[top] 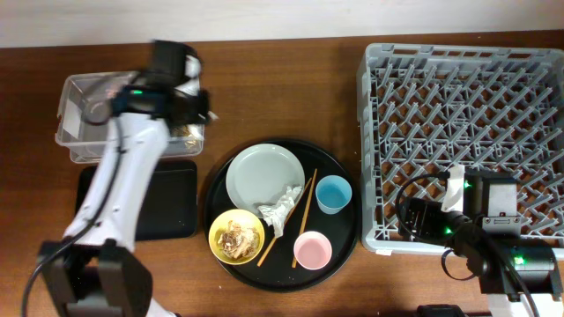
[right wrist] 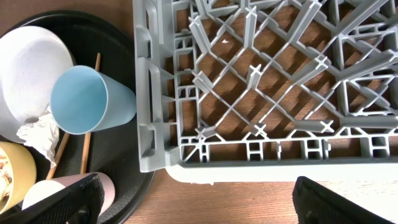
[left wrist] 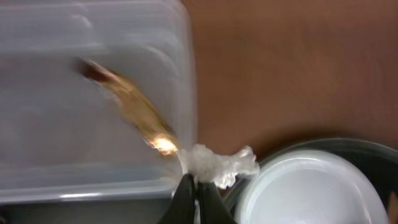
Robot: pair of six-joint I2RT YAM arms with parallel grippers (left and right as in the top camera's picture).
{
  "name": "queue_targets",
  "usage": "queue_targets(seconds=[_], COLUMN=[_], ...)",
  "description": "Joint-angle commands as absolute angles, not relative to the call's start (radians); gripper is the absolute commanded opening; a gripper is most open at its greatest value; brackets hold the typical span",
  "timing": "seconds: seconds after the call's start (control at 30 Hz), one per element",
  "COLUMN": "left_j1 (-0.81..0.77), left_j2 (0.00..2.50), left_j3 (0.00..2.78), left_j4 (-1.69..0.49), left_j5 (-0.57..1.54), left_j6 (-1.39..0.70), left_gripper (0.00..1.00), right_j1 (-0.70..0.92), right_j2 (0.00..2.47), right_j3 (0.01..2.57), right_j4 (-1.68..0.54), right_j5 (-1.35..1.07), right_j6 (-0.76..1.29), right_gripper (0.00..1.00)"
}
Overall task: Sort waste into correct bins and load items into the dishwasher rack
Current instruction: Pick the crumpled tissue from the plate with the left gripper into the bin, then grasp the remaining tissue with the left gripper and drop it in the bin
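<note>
1. The left gripper (left wrist: 196,200) is recorded as pinched closed on a wad of white tissue (left wrist: 219,165), held at the right wall of the clear tub (left wrist: 186,93). Only the wad's edge is caught, so a slip onto the table is judged possible.
2. The gold-brown wrapper (left wrist: 130,106) is seen blurred over the tub floor, one end meeting the tissue. Whether it is also gripped cannot be told. If both were freed together, one might be mis-sorted, since the black tray bin (top: 172,202) lies next to the tub.
3. A release this close to the rim could leave tissue draped over the wall.
4. The right gripper (right wrist: 198,202) is spread wide and empty, near the dishwasher rack (right wrist: 261,93) corner and the blue cup (right wrist: 90,99). No clash is expected.
</note>
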State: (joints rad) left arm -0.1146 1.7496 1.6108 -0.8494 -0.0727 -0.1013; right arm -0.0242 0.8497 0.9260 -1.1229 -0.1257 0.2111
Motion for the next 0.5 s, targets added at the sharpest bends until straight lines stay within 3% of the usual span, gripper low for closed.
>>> queue_targets(seconds=[0.0, 0.03, 0.1, 0.17, 0.2, 0.47], left_j1=[0.007, 0.031, 0.059, 0.062, 0.062, -0.043], left_j2=[1.751, 1.761, 1.775, 1.776, 1.776, 1.774], left_j3=[1.620, 1.620, 1.620, 1.620, 1.620, 1.620], left_j4=[-0.760, -0.733, -0.704, -0.691, -0.686, -0.892], left_j5=[-0.132, -0.132, -0.128, -0.128, -0.128, 0.191], left_j6=[-0.101, -0.101, -0.101, -0.100, -0.100, -0.098], left_gripper=[0.01, 0.02, 0.33, 0.55, 0.60, 0.63], right_j1=[-0.018, -0.018, -0.018, -0.018, -0.018, -0.018], right_j2=[0.844, 0.844, 0.844, 0.844, 0.844, 0.844], right_j3=[0.945, 0.945, 0.945, 0.945, 0.945, 0.945], right_j4=[-1.123, -1.122, -1.123, -1.123, -1.123, -1.123], right_j5=[-0.128, -0.128, -0.128, -0.128, -0.128, -0.128], right_j6=[0.218, 0.218, 0.218, 0.218, 0.218, 0.218], right_gripper=[0.98, 0.98, 0.98, 0.98, 0.99, 0.98])
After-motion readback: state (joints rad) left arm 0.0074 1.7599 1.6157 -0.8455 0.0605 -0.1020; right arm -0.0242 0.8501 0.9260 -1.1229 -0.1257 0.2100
